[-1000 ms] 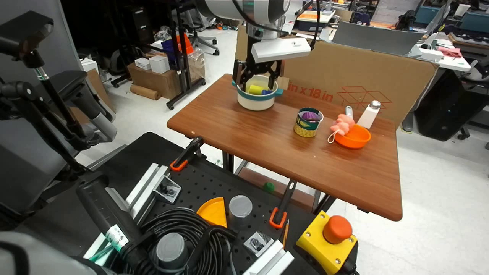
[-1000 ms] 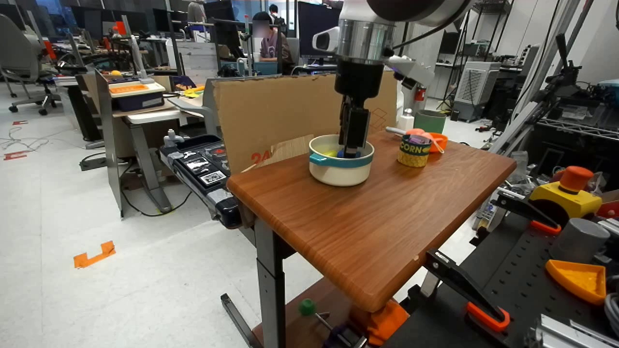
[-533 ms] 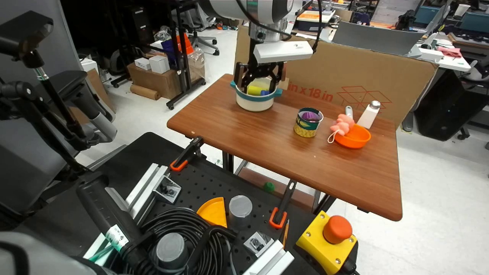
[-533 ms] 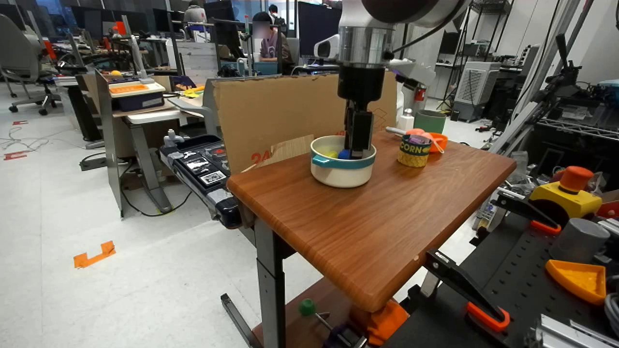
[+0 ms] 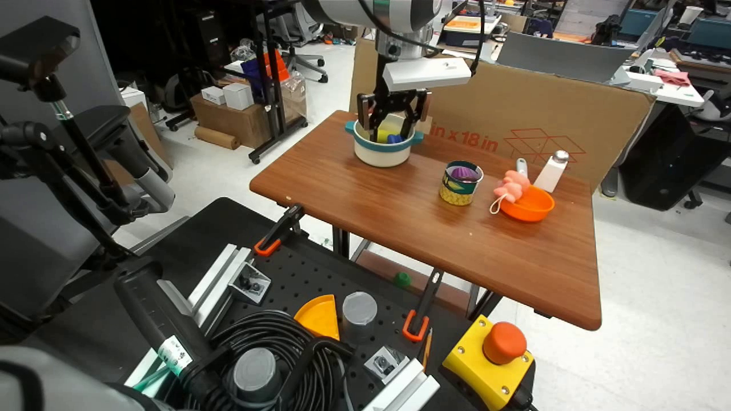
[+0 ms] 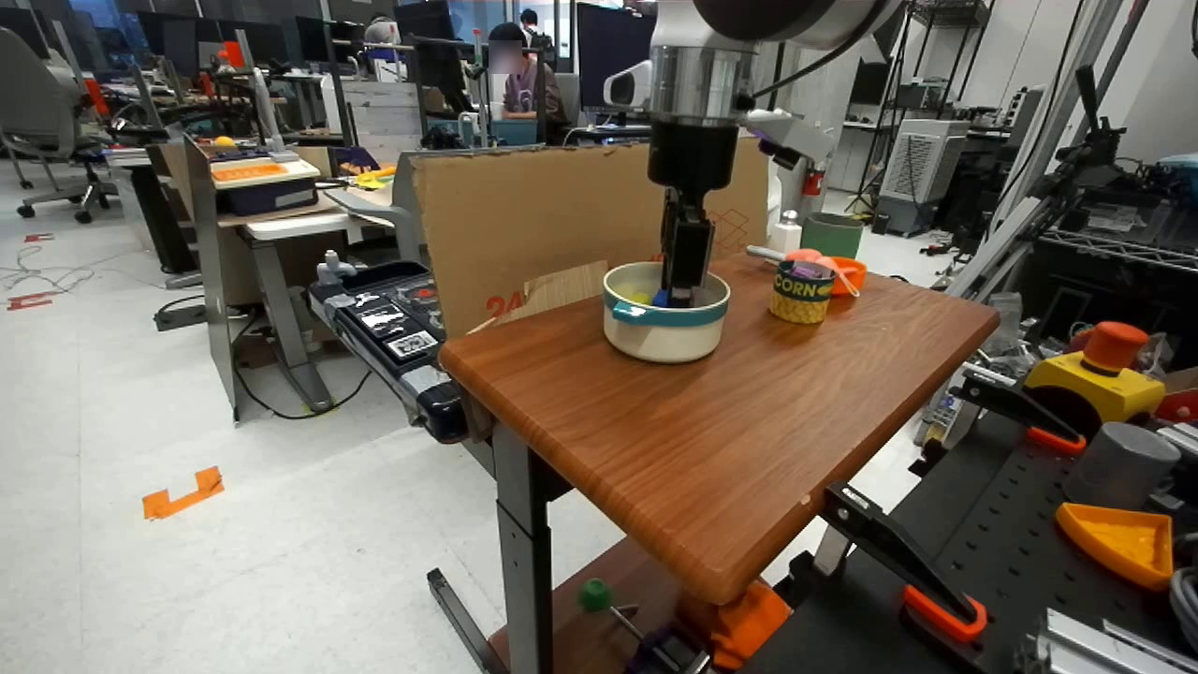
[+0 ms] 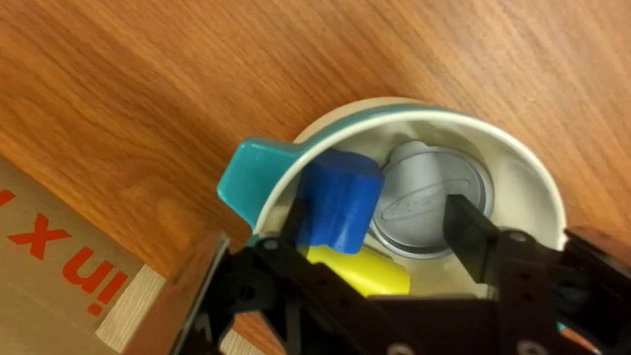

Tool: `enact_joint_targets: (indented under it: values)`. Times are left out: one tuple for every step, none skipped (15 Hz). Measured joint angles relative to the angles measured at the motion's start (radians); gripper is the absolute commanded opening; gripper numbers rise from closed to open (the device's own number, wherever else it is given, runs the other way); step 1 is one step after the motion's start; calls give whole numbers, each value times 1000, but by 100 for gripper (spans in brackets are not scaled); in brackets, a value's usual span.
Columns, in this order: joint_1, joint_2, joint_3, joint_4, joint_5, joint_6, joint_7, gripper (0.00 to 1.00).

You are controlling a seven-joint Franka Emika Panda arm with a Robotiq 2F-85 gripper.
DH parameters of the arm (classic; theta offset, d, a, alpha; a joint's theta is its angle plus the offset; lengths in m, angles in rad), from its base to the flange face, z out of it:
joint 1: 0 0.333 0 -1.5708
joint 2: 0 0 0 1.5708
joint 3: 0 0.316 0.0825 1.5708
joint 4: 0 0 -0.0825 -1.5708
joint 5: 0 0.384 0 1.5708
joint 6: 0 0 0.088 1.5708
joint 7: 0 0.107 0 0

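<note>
A cream pot [image 5: 381, 157] with a teal band and handles stands on the wooden table in both exterior views. My gripper [image 7: 377, 212] reaches down into it, jaws apart. In the wrist view a blue block [image 7: 340, 202] lies between the fingers, close against the left one; whether they touch is unclear. A clear gap separates the block from the right fingertip [image 7: 468, 231]. Beneath and beside it lies a yellow block [image 7: 365, 271], partly hidden by the gripper. A round grey lidded object [image 7: 414, 217] rests in the pot, partly behind the right fingertip.
A corn can [image 5: 457, 194] with a purple item inside stands mid-table. Farther along are an orange bowl [image 5: 525, 212], a pink lumpy item [image 5: 513, 185] and a white shaker [image 5: 551, 172]. A cardboard sheet [image 5: 485, 103] rises along the table's back edge.
My jaws have partly narrowed inside the pot, and the gripper has shifted slightly. The pot itself has slid a very little. The other things on the table have stayed put.
</note>
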Motion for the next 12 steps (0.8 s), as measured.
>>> enact_joint_targets:
  values:
    - [0,0,0,2,0,0,0,34]
    - [0,0,0,4,0,0,0,27]
    - [0,0,0,5,0,0,0,19]
    - [0,0,0,7,0,0,0,12]
    - [0,0,0,9,0,0,0,4]
    - [1,0,0,11,0,0,0,1]
    - [2,0,0,11,0,0,0,0]
    - [3,-1,0,12,0,0,0,0]
    - [4,-1,1,13,0,0,0,1]
    - [5,-1,1,13,0,0,0,1]
    - [5,-1,2,13,0,0,0,1]
    - [5,-1,2,13,0,0,-1,1]
